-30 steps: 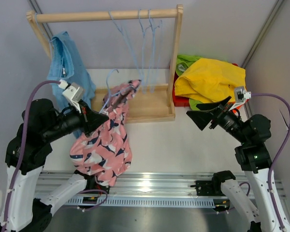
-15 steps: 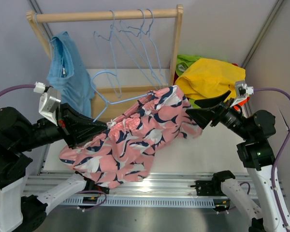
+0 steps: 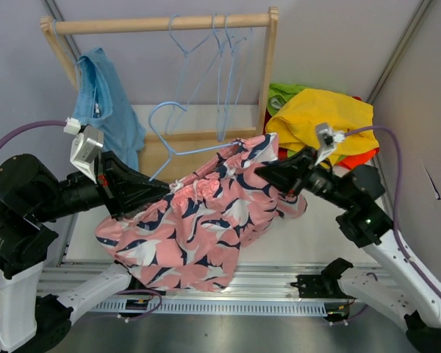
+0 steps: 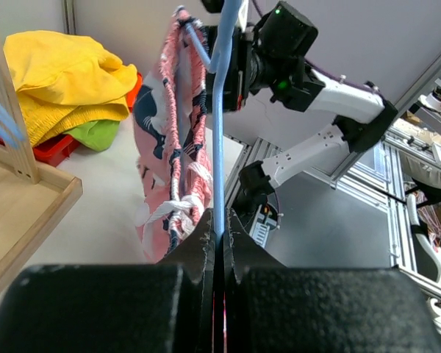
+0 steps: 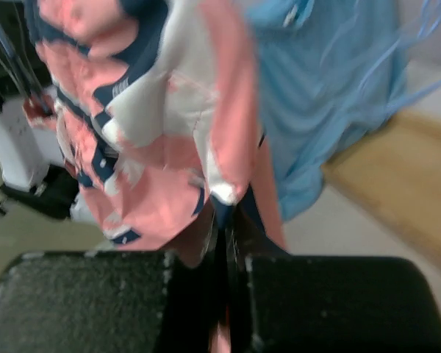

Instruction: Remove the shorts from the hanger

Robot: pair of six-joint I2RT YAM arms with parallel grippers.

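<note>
The pink shorts (image 3: 206,220) with dark navy print hang on a light blue wire hanger (image 3: 178,151), held in the air in front of the rack. My left gripper (image 3: 159,191) is shut on the hanger's wire; in the left wrist view the hanger (image 4: 219,110) runs up from between the jaws (image 4: 219,220), with the pink shorts (image 4: 173,140) draped to its left. At the right end of the waistband my right gripper (image 3: 268,170) is shut on the fabric. Its wrist view shows the pink shorts (image 5: 154,110) pinched at the gripper's tips (image 5: 229,220).
A wooden rack (image 3: 272,88) stands at the back, with several empty blue hangers (image 3: 224,59) on its rail. Light blue shorts (image 3: 103,103) hang at its left end. Yellow shorts (image 3: 320,121) top a pile of green and orange ones to the right of the rack.
My right gripper moved left to the end of the pink shorts and shut on the fabric. The left gripper kept its hold on the hanger, which shifted slightly.
</note>
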